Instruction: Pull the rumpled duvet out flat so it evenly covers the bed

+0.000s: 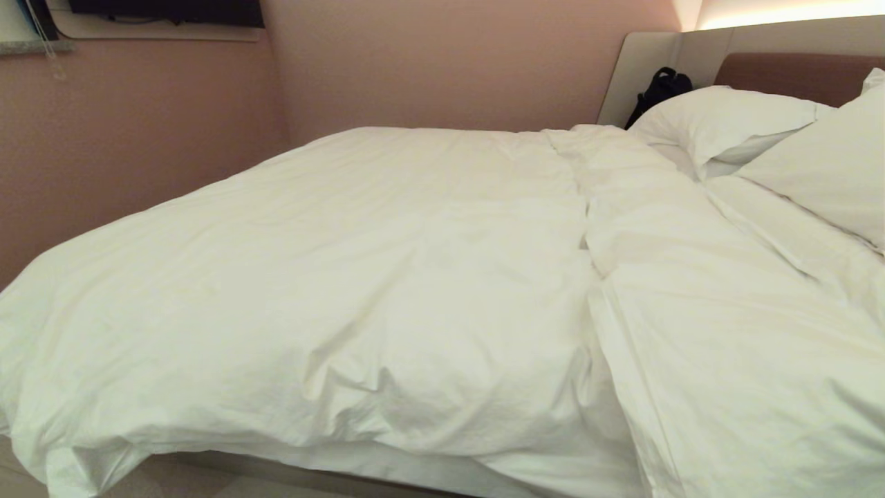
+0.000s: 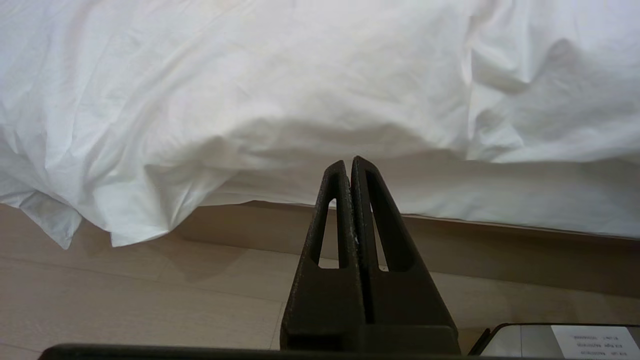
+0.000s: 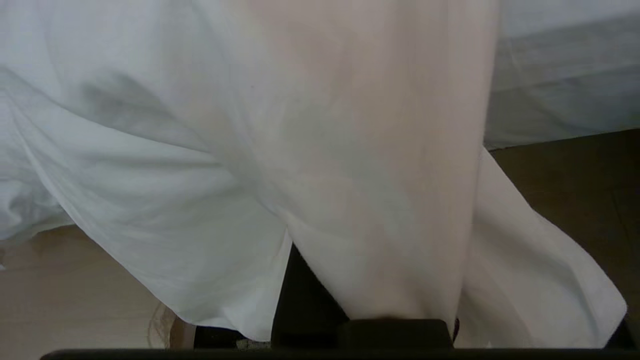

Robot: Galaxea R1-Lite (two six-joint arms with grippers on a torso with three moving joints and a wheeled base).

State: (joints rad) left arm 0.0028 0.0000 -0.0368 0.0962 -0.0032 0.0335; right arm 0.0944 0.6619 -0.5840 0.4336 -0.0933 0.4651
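Pink walls (image 1: pixel 449 62) stand behind the bed (image 2: pixel 350 235); the duvet (image 1: pixel 346 277) lies mostly flat, bunched near the pillows (image 1: pixel 726 124). Right gripper (image 3: pixel 370 320) pinches duvet cloth; left gripper (image 2: pixel 350 167) closed, empty

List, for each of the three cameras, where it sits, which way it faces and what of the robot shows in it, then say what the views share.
Head view: high on the robot at the bed's side, looking down across the duvet towards two pillows; no arm shows.
Left wrist view: low, facing the bed's side over wooden floor; the left gripper shows, shut and empty.
Right wrist view: close behind the right gripper, mostly draped in duvet cloth, shut on it.
Shared: all three show the duvet's overhanging edge.
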